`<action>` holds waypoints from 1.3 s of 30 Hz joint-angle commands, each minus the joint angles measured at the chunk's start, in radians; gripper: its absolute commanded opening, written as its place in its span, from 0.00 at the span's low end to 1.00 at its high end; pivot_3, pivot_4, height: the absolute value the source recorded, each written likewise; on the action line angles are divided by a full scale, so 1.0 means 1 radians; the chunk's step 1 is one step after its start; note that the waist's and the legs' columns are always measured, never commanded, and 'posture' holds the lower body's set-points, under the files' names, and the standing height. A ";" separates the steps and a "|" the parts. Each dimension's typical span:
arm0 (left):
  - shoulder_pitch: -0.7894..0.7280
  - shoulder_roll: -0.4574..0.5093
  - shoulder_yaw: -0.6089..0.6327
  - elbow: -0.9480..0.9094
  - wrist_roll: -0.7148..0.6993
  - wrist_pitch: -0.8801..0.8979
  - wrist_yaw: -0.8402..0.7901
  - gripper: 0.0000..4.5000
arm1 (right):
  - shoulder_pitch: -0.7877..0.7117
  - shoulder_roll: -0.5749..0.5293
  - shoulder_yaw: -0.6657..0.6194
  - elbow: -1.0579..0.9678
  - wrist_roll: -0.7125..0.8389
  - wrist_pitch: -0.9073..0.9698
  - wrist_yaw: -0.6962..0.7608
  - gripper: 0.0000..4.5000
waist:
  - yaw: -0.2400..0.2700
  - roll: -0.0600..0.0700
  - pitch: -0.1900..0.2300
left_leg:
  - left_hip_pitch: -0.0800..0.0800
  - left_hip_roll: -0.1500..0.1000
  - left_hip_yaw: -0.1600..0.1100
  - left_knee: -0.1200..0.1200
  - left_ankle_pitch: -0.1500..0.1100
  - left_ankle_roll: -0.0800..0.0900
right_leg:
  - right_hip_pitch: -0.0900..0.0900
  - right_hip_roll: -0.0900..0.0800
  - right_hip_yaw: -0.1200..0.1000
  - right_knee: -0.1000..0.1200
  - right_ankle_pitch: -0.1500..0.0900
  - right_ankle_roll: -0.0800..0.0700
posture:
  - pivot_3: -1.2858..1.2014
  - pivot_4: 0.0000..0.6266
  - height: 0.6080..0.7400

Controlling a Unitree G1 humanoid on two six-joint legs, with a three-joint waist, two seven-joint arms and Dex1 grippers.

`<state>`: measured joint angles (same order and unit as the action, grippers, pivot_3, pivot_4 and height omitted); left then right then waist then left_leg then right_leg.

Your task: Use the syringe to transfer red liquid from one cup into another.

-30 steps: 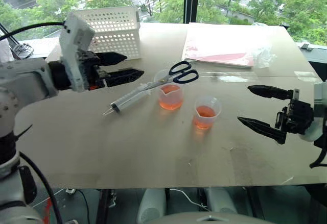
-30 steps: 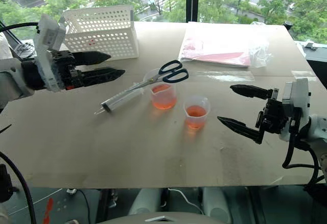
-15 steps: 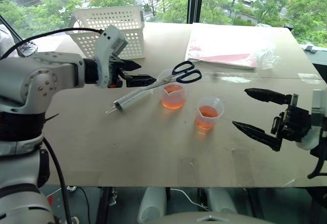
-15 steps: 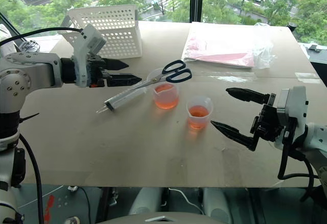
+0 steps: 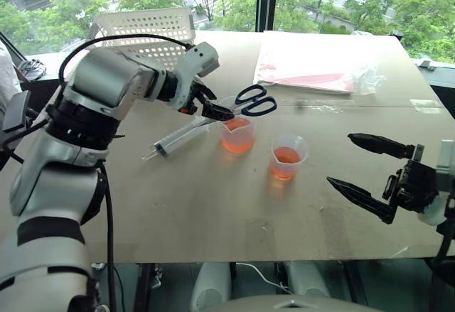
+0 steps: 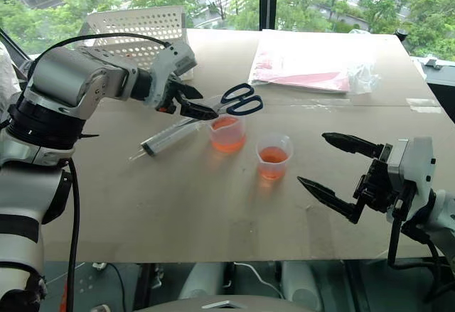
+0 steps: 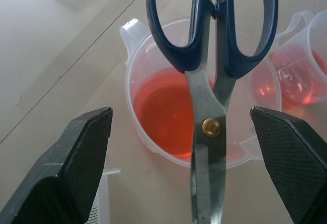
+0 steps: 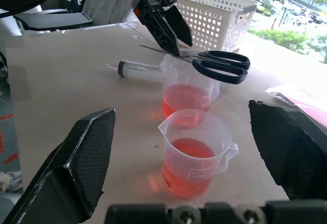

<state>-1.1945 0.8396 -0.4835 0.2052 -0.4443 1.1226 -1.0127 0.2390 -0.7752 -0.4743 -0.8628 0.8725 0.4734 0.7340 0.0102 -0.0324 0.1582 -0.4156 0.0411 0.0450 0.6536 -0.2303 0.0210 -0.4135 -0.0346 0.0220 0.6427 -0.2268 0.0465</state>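
Left gripper [image 5: 215, 108] open over scissors [image 5: 242, 106]
Scissors rest across the cup [image 5: 237, 135]; right gripper [image 5: 370, 173] open, lower right.

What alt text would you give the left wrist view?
Black-handled scissors lie across the rim of a clear cup of red liquid, framed by the open left claw with its black fingers either side. A second cup of red liquid stands beyond.
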 commanded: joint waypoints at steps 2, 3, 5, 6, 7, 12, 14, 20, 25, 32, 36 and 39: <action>-0.051 -0.015 0.007 0.023 0.060 -0.048 -0.065 0.98 | 0.026 0.013 -0.040 -0.061 0.012 -0.020 -0.034 1.00 | 0.002 0.000 0.000 | 0.000 0.000 0.000 0.000 0.000 0.000 | 0.000 0.000 0.000 0.000 0.000 0.000 | 0.52 0.24 1.00; -0.053 -0.020 0.010 0.030 0.070 -0.053 -0.077 0.98 | 0.031 0.015 -0.038 -0.067 0.011 -0.020 -0.042 1.00 | 0.002 0.000 0.000 | 0.000 0.000 0.000 0.000 0.000 0.000 | 0.000 0.000 0.000 0.000 0.000 0.000 | 0.52 0.24 1.00; -0.059 -0.024 0.004 0.036 0.094 -0.068 -0.102 0.87 | 0.040 0.019 -0.038 -0.076 0.010 -0.022 -0.052 1.00 | 0.003 0.000 0.000 | 0.000 0.000 0.000 0.000 0.000 0.000 | 0.000 0.000 0.000 0.000 0.000 0.000 | 0.52 0.24 1.00; -0.060 -0.026 0.005 0.039 0.104 -0.078 -0.111 0.82 | 0.044 0.020 -0.039 -0.080 0.011 -0.022 -0.056 1.00 | 0.002 0.000 0.000 | 0.000 0.000 0.000 0.000 0.000 0.000 | 0.000 0.000 0.000 0.000 0.000 0.000 | 0.52 0.24 1.00; -0.064 -0.030 0.009 0.044 0.113 -0.080 -0.119 0.70 | 0.049 0.022 -0.040 -0.084 0.011 -0.023 -0.061 1.00 | 0.002 0.000 0.000 | 0.000 0.000 0.000 0.000 0.000 0.000 | 0.000 0.000 0.000 0.000 0.000 0.000 | 0.52 0.24 1.00; -0.074 -0.047 0.016 0.051 0.148 -0.092 -0.156 0.65 | 0.057 0.024 -0.035 -0.089 0.009 -0.028 -0.075 1.00 | 0.002 0.000 0.000 | 0.000 0.000 0.000 0.000 0.000 0.000 | 0.000 0.000 0.000 0.000 0.000 0.000 | 0.52 0.24 1.00; -0.074 -0.055 0.017 0.049 0.157 -0.093 -0.166 0.65 | 0.058 0.025 -0.030 -0.089 0.006 -0.030 -0.079 1.00 | 0.002 0.000 0.000 | 0.000 0.000 0.000 0.000 0.000 0.000 | 0.000 0.000 0.000 0.000 0.000 0.000 | 0.52 0.24 1.00; -0.076 -0.068 0.012 0.052 0.184 -0.096 -0.197 0.65 | 0.068 0.026 -0.030 -0.093 0.006 -0.036 -0.087 1.00 | 0.002 0.000 0.000 | 0.000 0.000 0.000 0.001 0.000 0.000 | 0.000 0.000 0.000 0.000 0.000 0.000 | 0.52 0.24 1.00; -0.064 -0.086 0.003 0.059 0.216 -0.112 -0.208 0.65 | 0.076 0.026 -0.030 -0.100 0.007 -0.038 -0.098 1.00 | 0.002 0.000 0.000 | 0.000 0.000 0.000 0.001 0.000 0.000 | 0.000 0.000 0.000 0.000 0.000 0.000 | 0.52 0.24 1.00; -0.052 -0.103 -0.013 0.056 0.250 -0.133 -0.241 0.46 | 0.095 0.025 -0.041 -0.112 0.012 -0.040 -0.105 1.00 | 0.002 0.000 0.000 | 0.000 0.000 0.000 0.001 0.000 0.000 | 0.000 0.000 0.000 0.000 0.000 0.000 | 0.52 0.24 1.00; -0.049 -0.106 -0.012 0.059 0.261 -0.143 -0.255 0.11 | 0.106 0.024 -0.048 -0.119 0.016 -0.042 -0.109 1.00 | 0.002 0.000 0.000 | 0.000 0.000 0.000 0.001 0.000 0.000 | 0.000 0.000 0.000 0.000 0.000 0.000 | 0.52 0.24 1.00; -0.053 -0.108 -0.004 0.070 0.266 -0.148 -0.262 0.08 | 0.112 0.024 -0.049 -0.121 0.017 -0.044 -0.112 1.00 | 0.002 0.000 0.000 | 0.000 0.000 0.000 0.001 0.000 0.000 | 0.000 0.000 0.000 0.000 0.000 0.000 | 0.52 0.24 1.00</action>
<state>-1.2331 0.7315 -0.5087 0.2764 -0.1883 0.9857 -1.2660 0.3490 -0.7540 -0.4884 -0.9516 0.8755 0.4537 0.6267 0.0123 -0.0326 0.1582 -0.4155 0.0411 0.0446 0.6546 -0.2303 0.0211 -0.4133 -0.0347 0.0221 0.6432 -0.2270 0.0469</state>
